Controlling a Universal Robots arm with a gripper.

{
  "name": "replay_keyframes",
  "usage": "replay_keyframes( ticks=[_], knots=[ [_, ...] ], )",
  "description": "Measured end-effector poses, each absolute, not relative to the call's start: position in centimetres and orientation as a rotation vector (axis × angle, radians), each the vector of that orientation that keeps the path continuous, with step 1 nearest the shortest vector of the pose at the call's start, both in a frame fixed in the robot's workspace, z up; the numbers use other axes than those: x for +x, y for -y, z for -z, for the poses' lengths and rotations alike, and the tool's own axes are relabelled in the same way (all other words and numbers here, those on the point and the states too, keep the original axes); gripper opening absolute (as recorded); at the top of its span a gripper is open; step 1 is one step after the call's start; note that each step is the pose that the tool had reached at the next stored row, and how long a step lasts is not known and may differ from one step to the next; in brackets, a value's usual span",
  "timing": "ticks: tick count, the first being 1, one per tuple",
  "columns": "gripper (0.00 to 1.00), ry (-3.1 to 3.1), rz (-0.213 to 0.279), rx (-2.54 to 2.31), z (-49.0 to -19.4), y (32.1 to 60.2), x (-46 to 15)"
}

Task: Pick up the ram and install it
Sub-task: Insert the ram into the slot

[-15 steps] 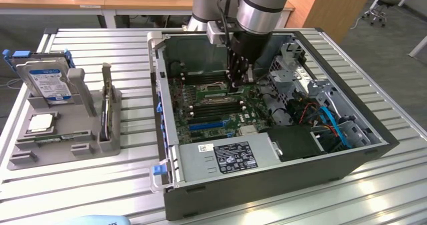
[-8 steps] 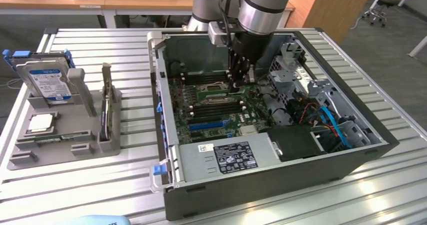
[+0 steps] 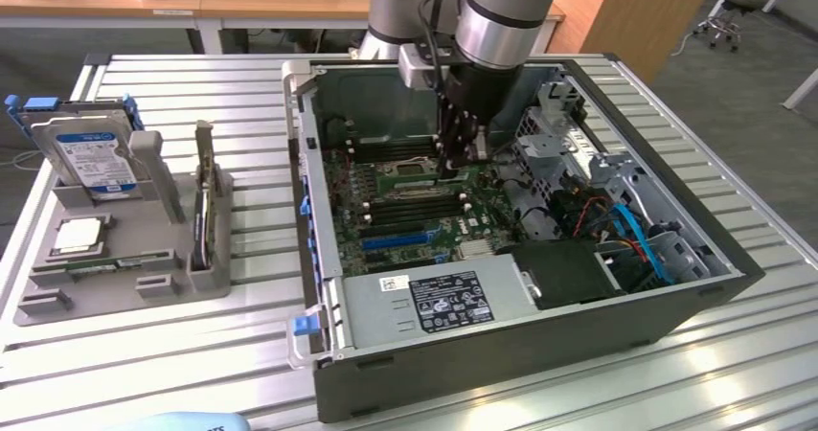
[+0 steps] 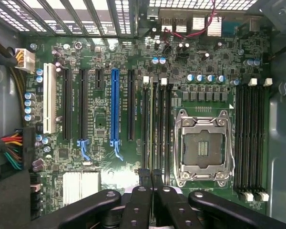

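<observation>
Gripper [image 4: 150, 174] clenched, tips low over the memory slots [image 4: 157, 124] beside the CPU socket [image 4: 203, 145]. One ram [image 3: 118, 261] lies well away in the grey holder [image 3: 113, 295]. Whether another is pinched and seated beneath, I cannot tell.

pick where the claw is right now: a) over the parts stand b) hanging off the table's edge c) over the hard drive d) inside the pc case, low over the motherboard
d: the claw reaches down inside the case, low over the motherboard, at the slots beside the socket.
</observation>
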State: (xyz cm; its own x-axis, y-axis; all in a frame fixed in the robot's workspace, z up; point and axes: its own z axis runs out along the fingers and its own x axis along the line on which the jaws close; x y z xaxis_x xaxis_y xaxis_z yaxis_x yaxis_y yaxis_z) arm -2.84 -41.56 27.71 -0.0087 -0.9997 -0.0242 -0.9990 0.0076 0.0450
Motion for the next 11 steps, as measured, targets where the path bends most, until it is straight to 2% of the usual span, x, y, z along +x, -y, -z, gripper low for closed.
replay_keyframes(
  ticks=[11],
  knots=[
    [0.11,2.219,0.076,2.201,-27.12,41.56,-2.84]
  ],
)
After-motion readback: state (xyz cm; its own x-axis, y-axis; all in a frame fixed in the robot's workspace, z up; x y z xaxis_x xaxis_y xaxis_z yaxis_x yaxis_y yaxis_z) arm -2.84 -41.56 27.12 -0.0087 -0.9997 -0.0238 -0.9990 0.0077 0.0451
